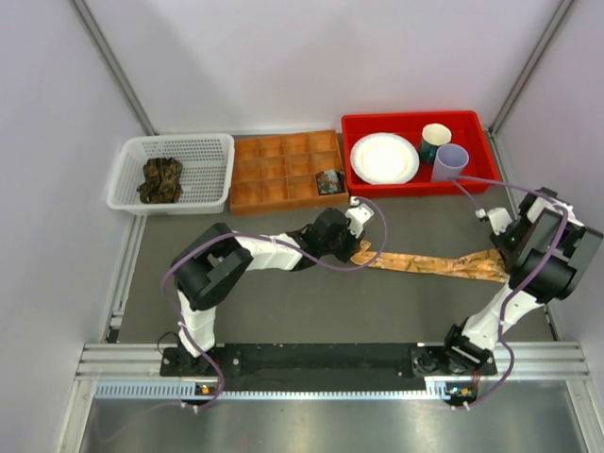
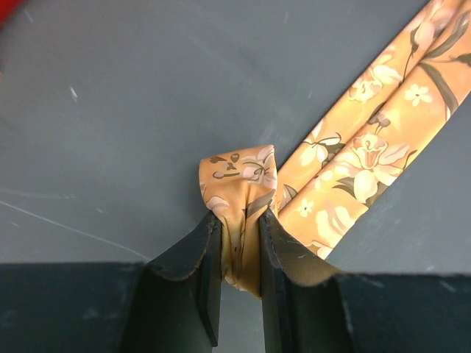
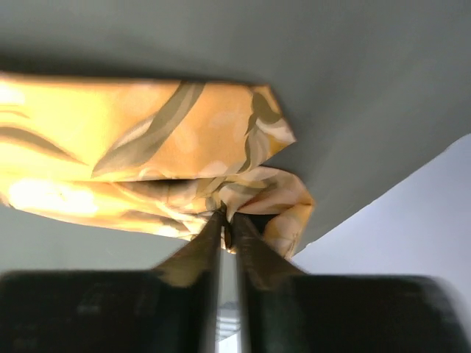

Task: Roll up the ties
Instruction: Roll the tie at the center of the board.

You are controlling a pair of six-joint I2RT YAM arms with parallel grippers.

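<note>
The left hand [image 2: 239, 246] is closed nearly all the way. Its fingers [image 2: 199, 283] pinch a bunched fold of the tan-orange tie [image 2: 383, 140] at the bend where the fabric doubles back, so two flowered strips run away side by side over the grey worktop [image 2: 110, 110].

At the far end the right hand [image 3: 227, 220] is clamped just as narrowly on the lower layer, just beside the pointed tip, while the upper point lies free above it. Held at both ends, the tie stretches in a fairly straight band between the arms in the top view. That is probably the reason for the grip — a taut, flat, doubled strip should wind evenly, and the fold gives the left hand a firm core to turn. Whether the band rests on the worktop or hangs just over it I cannot tell.

Further out, the brown compartment tray [image 1: 274, 170] sits behind the left hand with a dark roll [image 1: 328, 181] in one near compartment, likely a finished tie. The dark ties [image 1: 160, 179] wait crumpled in the white basket [image 1: 208, 142] to the left.
</note>
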